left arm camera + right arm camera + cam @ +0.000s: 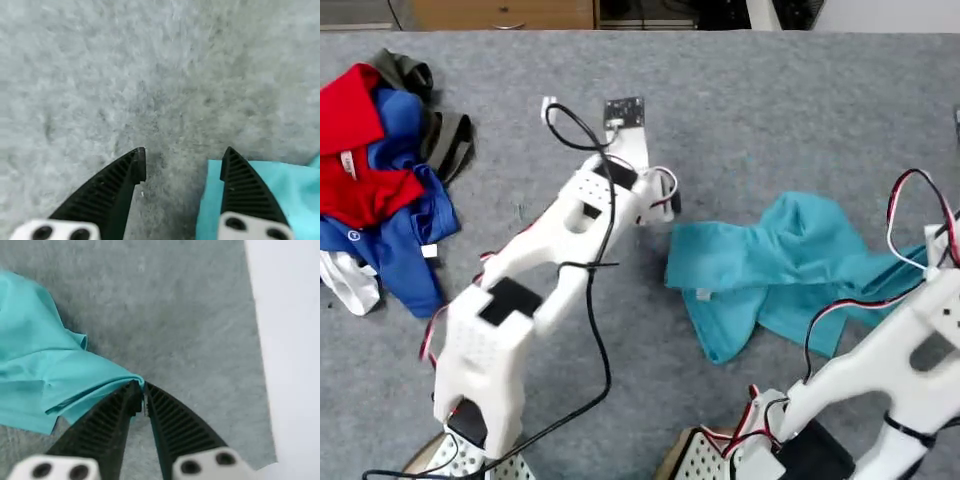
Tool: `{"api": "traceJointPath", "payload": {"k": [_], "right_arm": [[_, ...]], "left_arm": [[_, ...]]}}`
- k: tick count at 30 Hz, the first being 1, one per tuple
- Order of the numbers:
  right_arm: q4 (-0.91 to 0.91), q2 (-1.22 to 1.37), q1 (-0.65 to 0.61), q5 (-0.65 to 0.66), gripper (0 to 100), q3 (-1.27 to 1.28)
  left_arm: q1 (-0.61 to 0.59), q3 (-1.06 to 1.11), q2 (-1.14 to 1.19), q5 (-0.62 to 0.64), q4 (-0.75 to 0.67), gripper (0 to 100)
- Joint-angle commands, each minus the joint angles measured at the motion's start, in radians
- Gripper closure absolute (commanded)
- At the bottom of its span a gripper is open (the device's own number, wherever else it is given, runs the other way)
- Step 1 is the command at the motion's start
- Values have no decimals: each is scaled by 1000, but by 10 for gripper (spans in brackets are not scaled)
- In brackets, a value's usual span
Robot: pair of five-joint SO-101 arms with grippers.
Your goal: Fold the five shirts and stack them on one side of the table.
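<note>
1. Grey felt table (770, 120); teal shirt (770, 265) lies crumpled right of centre
2. Pile at the left edge: red shirt (360, 150) on top of blue shirt (405, 240), white garment (345, 280) beside them, dark olive garment (440, 135) towards the back
3. Low over the felt, left gripper (185, 152) has jaws spread wide, one finger over the teal shirt's edge
4. Near the table's right edge, right gripper (143, 390) has jaws pinched together on a corner of the teal shirt
</note>
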Motion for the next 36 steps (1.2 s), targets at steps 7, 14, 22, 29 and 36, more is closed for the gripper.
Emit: {"api": "traceJointPath", "payload": {"k": [7, 14, 22, 29, 36], "right_arm": [[-184, 2, 21, 11, 995, 226], [-196, 8, 18, 11, 995, 248], [-192, 8, 18, 11, 995, 248], [-189, 8, 19, 11, 995, 248], [-196, 8, 19, 11, 995, 260]], "left_arm": [[25, -414, 36, -5, 471, 750], [100, -537, 36, -319, 772, 794], [153, -459, 30, -226, 842, 788], [258, -218, -142, -175, 713, 789], [218, 269, -437, 51, 308, 789]]}}
